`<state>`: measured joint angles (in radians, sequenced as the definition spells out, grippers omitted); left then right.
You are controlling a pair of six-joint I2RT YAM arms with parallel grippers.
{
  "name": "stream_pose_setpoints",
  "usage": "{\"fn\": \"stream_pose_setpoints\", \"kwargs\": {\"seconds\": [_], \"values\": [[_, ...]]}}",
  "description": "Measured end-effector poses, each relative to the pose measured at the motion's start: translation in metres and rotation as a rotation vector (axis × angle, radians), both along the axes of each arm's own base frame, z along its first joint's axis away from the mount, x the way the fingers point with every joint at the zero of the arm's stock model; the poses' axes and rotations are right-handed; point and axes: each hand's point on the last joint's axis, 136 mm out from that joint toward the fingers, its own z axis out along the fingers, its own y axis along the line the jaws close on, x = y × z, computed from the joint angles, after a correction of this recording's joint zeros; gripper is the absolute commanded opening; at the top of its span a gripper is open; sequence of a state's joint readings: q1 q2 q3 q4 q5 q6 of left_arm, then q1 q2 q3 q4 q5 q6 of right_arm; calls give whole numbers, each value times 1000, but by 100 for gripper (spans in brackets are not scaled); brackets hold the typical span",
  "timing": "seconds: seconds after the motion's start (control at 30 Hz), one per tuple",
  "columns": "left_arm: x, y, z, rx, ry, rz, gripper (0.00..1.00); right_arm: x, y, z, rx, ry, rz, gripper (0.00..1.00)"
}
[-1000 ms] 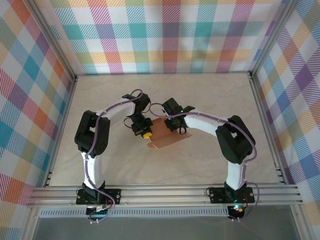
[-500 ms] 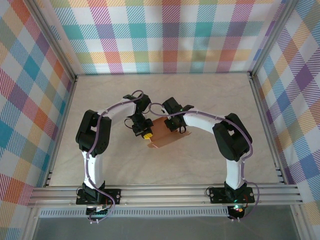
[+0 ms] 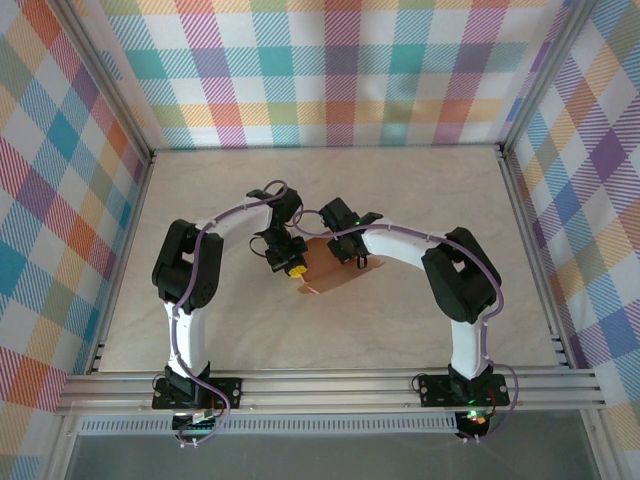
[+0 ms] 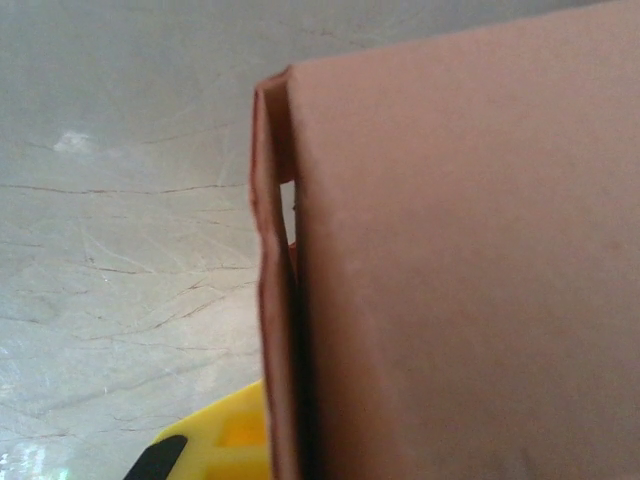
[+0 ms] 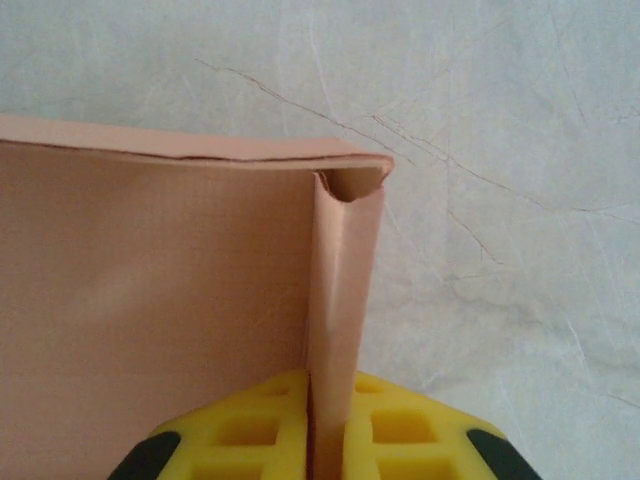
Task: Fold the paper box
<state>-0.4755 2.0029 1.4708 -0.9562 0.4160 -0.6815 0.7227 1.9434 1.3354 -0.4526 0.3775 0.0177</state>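
The paper box [image 3: 332, 268] is salmon-orange card lying partly folded at the middle of the table, between the two arms. My left gripper [image 3: 291, 267] is at its left end. In the left wrist view the box [image 4: 470, 260] covers the right side, and a yellow finger [image 4: 215, 440] presses its thin side wall from outside; the other finger is hidden behind the card. My right gripper [image 3: 352, 256] is at the box's far right edge. Its yellow fingers [image 5: 240, 430] are shut on an upright flap [image 5: 340, 290] that stands beside the flat panel [image 5: 150, 290].
The beige table top [image 3: 420, 190] lies open around the box. Plaid walls stand at the back and on both sides. An aluminium rail [image 3: 330, 385] runs along the near edge, carrying both arm bases.
The right gripper has closed onto the flap and shifted slightly left. The box has shifted a little to the right. The left gripper has stayed shut in place.
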Motion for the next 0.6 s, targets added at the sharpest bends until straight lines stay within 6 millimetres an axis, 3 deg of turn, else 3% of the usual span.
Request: {"fn": "stream_pose_setpoints", "kwargs": {"seconds": [0.23,0.27,0.4,0.6], "values": [[2,-2,0,-8,-10,2,0,2,-1,0,-4,-8,-9,3],[3,-2,0,-8,-10,2,0,2,-1,0,-4,-8,-9,14],[3,-2,0,-9,-12,2,0,1,0,2,9,-6,-9,38],[4,-3,0,-12,-18,0,0,-5,0,27,110,-31,-16,65]]}}
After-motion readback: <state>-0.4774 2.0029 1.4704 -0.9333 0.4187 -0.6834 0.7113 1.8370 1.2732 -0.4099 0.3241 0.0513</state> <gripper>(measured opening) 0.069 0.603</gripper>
